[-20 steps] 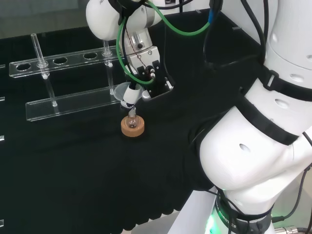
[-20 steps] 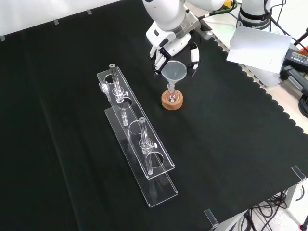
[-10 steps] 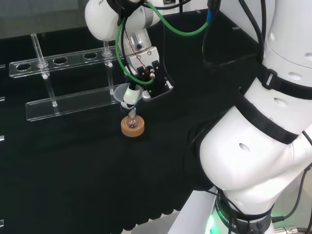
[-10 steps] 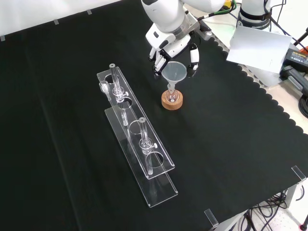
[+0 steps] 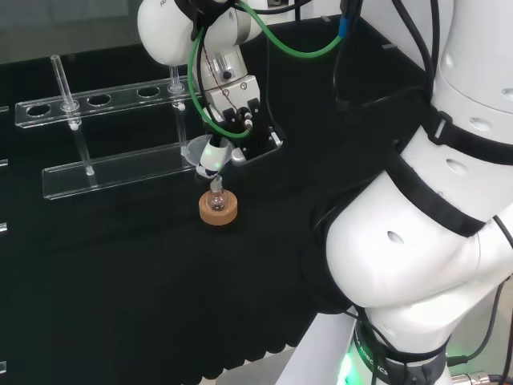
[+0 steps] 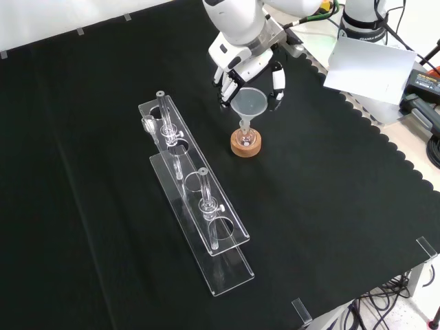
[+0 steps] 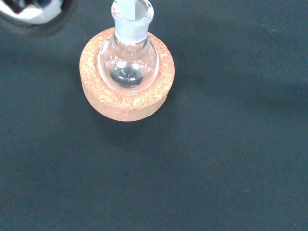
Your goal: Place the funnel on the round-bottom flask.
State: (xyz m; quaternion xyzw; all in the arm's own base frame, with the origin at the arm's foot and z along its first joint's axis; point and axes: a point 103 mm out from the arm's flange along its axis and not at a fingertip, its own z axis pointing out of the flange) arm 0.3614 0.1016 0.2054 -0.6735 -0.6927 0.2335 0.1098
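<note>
- Landmark: the round cork ring stand, on the black cloth just beside the long clear plastic test-tube rack.
- The small clear glass round-bottom flask sits in that cork ring, neck upright; a dark patch shows at its bottom, and what it is cannot be told.
- The clear conical funnel stands directly above the cork ring, wide mouth up, stem slanting down to the neck; its long axis is tilted and out of line with the flask's neck.
- The stem's tip appears to be at or just inside the neck's opening; how deep it goes cannot be told.
- The black and white robot hand is above and behind the cork ring in the front view, its fingers curved about the funnel's rim and gripping it.
- Step in hand, as judged: seating the funnel in the neck.
- Next move, as judged: a straight descent along the neck's axis until the stem rests in the neck, then spreading the fingers without tipping the funnel or nudging the flask off its ring.
</note>
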